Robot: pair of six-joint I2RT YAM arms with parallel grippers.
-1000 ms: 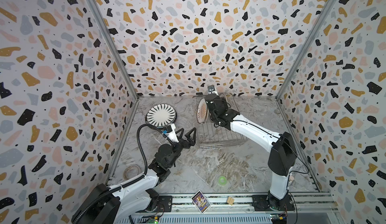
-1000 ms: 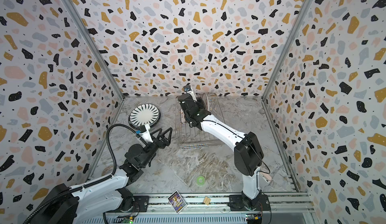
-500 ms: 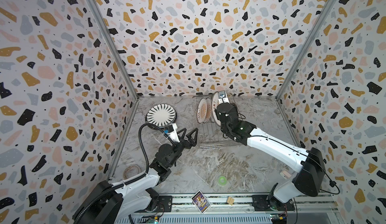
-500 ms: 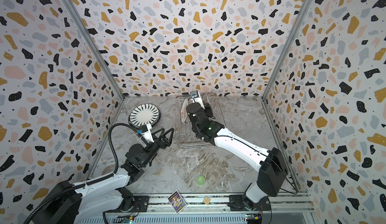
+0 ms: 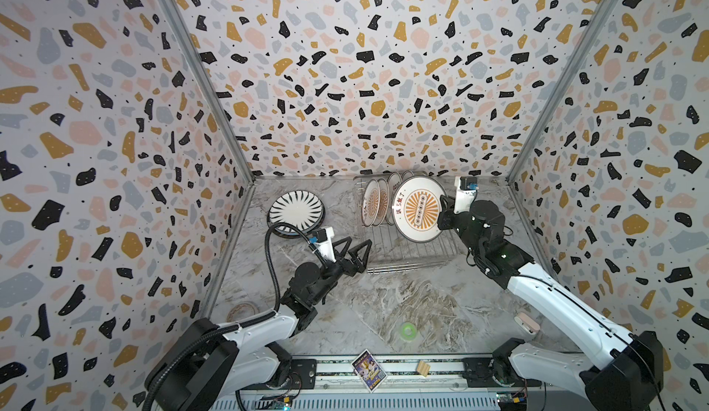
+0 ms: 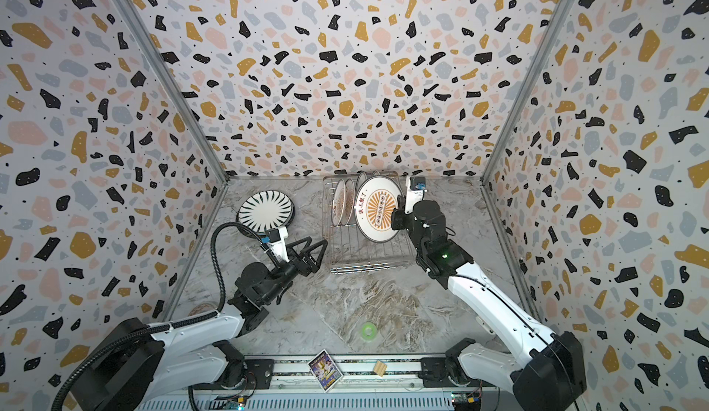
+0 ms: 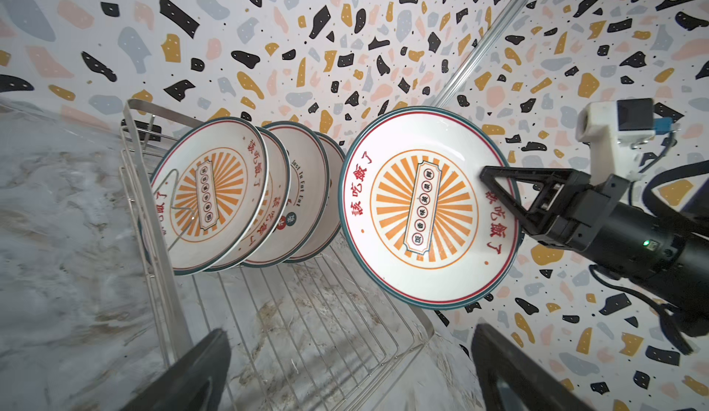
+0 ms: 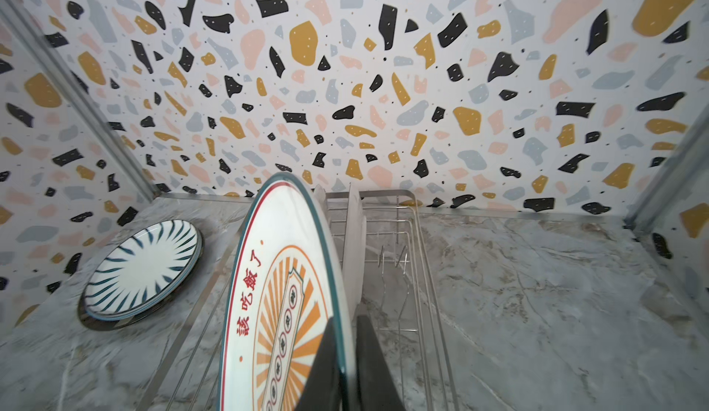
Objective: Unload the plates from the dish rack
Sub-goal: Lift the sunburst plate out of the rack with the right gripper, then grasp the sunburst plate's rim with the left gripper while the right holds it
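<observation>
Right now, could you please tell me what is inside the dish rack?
Four plates stand on edge at its far end; the front plate shows an orange sunburst, and the three behind it are partly hidden. The rest of the dish rack is bare wire.

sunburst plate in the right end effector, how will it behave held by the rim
Likely rigid: the sunburst plate shows no sag held on edge. Its glossy glaze looks slippery, and the right end effector pinches only the rim, so it may pivot or slip. Looks ceramic, so probably breakable if dropped.
</observation>
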